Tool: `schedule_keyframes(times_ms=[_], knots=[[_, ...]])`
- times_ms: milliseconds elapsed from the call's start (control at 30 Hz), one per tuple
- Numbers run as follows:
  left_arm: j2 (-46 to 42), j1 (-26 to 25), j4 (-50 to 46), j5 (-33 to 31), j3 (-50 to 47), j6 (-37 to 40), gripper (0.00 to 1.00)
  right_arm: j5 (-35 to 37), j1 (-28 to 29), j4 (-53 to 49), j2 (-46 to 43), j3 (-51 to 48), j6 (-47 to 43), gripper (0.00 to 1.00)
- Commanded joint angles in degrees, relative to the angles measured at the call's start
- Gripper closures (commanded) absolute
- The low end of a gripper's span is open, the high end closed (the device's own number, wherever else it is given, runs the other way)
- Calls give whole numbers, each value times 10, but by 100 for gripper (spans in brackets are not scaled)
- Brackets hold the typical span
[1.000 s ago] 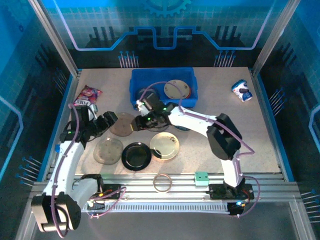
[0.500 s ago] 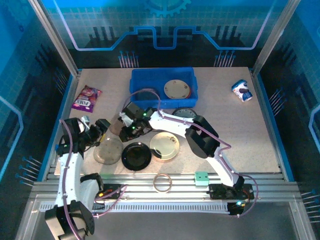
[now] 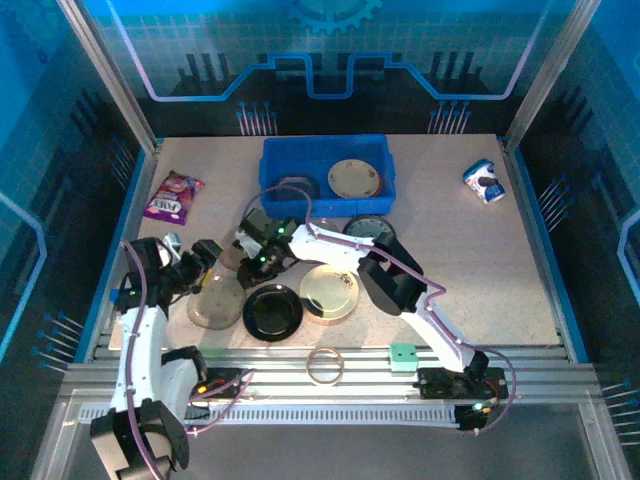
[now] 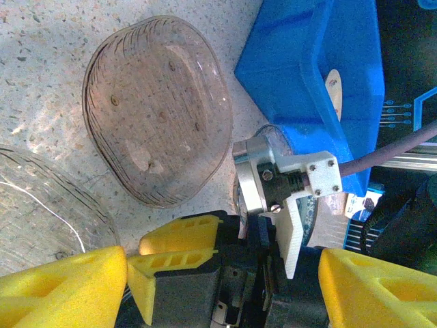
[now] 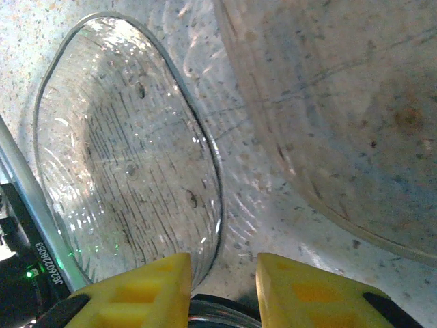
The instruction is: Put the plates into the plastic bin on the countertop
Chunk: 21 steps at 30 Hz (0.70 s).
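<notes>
Found the right end effector (image 5: 224,268) narrow, fingers (image 5: 140,290) close together and low over the worktop (image 5: 293,236). Saw the rim of a clear plate (image 5: 130,171) running down into the gap beside one finger. Could not tell whether clamped or merely touched. Noted a smoky plate (image 5: 341,102) just to the other side of those fingers, its edge near the clear plate.

Found the left end effector (image 4: 218,263) wide, fingers spread far apart, facing the right end effector from close by. Saw both of those plates ahead of it as well.

Saw from above a black plate (image 3: 272,311) just back from the right end effector, toward the arm bases. Saw a cream plate (image 3: 330,290) beside that, near the right forearm. Noted a dark plate (image 3: 368,228) farther along the right arm, partly hidden by it.

Found the bin (image 3: 325,141) beyond the right end effector, at the far side of the worktop. Saw a tan plate (image 3: 354,178) lying flat inside, and a dim round dish next to it, too dark to make out.

Noted a packet (image 3: 172,194) beyond the left end effector. Saw a cup (image 3: 485,181) on its side, well apart from both. Found a ring (image 3: 324,365) and a green block (image 3: 402,355) back on the rails by the arm bases.
</notes>
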Motion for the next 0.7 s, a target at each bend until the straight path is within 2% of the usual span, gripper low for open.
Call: schedule_keyframes(times_ms=[0, 467, 667], knots=[[1, 5, 8, 18, -8, -2, 25, -21, 13, -21, 19, 25, -9, 69], [4, 4, 6, 13, -8, 2, 26, -23, 21, -48, 56, 69, -10, 70], [5, 5, 7, 11, -8, 3, 26, -25, 21, -49, 66, 79, -4, 74]])
